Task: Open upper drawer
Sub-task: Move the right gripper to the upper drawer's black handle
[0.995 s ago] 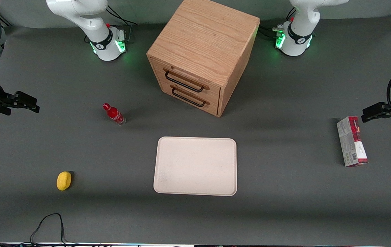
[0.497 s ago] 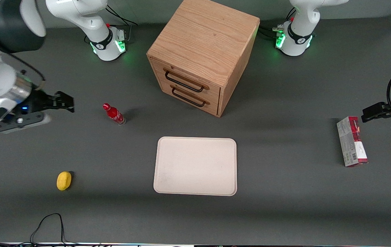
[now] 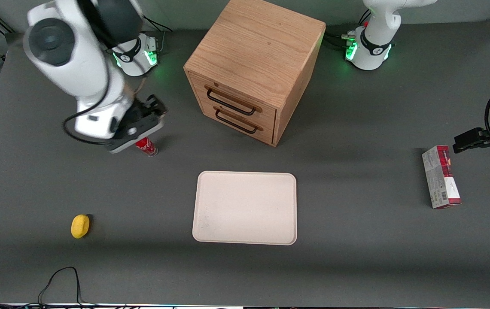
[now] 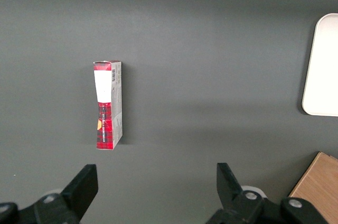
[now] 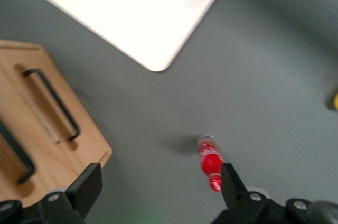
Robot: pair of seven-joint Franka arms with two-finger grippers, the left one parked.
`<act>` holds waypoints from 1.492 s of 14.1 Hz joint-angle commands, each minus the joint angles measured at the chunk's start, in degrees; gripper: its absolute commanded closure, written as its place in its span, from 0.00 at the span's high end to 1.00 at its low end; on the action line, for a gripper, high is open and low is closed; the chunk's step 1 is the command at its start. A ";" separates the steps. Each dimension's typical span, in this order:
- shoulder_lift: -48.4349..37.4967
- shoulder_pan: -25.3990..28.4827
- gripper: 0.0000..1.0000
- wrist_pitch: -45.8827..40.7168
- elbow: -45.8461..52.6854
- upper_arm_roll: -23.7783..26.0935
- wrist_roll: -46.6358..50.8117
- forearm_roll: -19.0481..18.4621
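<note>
We see our tool (image 3: 152,112) open and empty above the red bottle (image 3: 145,146), well apart from the upper drawer (image 3: 232,101), which remains fully closed.

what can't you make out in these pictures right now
- Red bottle: front view, its top hidden under the claw, which hangs above it, fingers apart.
- Upper drawer: shut, so its inside is unseen.
- Yellow object: right wrist view, cut off by the edge.
- Red box: print too small to read.
</note>
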 commanded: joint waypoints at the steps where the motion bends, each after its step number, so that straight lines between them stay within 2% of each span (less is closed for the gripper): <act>1: 2.00 5.12 1.00 -0.26 1.87 -0.72 -0.20 1.02; 6: 4.55 11.37 1.00 1.58 2.66 -0.72 -0.11 1.02; 11: 5.08 11.46 1.00 2.11 2.58 2.09 -0.37 1.98; 15: 5.00 11.20 1.00 1.41 1.88 2.18 -10.29 6.90; 21: 5.70 11.38 1.00 2.72 -0.31 2.18 -10.39 6.91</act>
